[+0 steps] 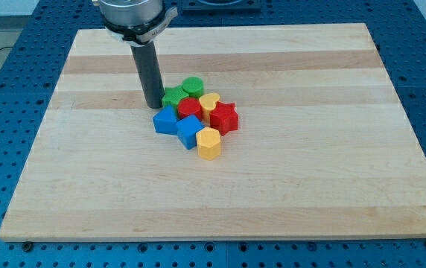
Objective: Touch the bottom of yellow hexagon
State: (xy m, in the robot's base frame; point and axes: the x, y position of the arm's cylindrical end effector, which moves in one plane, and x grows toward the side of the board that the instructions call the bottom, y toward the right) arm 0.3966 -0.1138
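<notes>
1. Rod's lower end, my tip (153, 106), rests on the board (86, 186) at the cluster's upper-left edge, just beside the green star block (173, 96). No jaws here; it holds nothing.
2. Yellow hexagon (208, 143) lies at roughly 4 o'clock from my tip, at the cluster's near edge, touching the blue cube (188, 131).
3. Hexagon sits squat, with no clear long axis; its bottom side faces 6 o'clock, toward open board.
4. Judgement: two blue blocks stand between; the approach should swing around them, then come up from below.
</notes>
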